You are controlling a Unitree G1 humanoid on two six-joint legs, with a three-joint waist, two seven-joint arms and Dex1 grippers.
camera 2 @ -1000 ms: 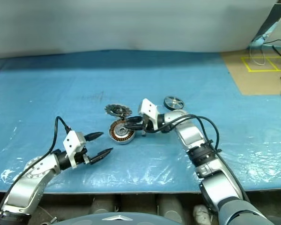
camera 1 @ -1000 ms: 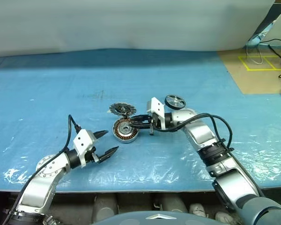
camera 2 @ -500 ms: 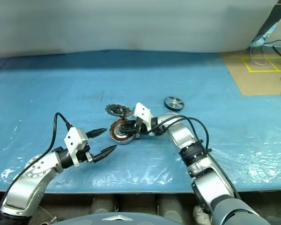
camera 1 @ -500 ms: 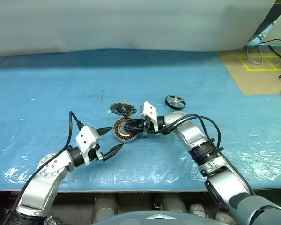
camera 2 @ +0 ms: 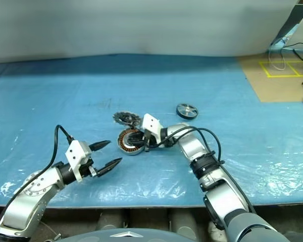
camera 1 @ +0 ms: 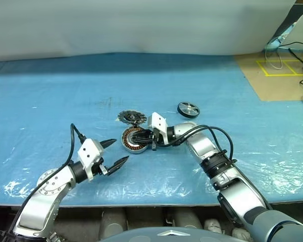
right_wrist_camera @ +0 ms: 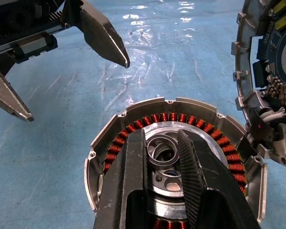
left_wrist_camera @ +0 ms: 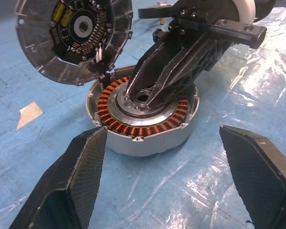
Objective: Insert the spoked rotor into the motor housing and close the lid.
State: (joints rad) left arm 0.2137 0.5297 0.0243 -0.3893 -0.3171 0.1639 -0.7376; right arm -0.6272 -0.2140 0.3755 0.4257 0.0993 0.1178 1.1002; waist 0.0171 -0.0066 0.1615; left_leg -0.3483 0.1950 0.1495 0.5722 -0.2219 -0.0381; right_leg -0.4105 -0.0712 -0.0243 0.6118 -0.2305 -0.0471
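My right gripper seems clenched on a small ring at the motor housing centre, steadying it; left gripper waits released.

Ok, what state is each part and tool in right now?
housing: open-topped, windings exposed, no rotor inside.
lid: off, tilted on edge beside the housing.
rotor: lying flat, apart from the housing.
left tool: open, empty, short of the housing.
right tool: closed around the ring at the housing's centre.
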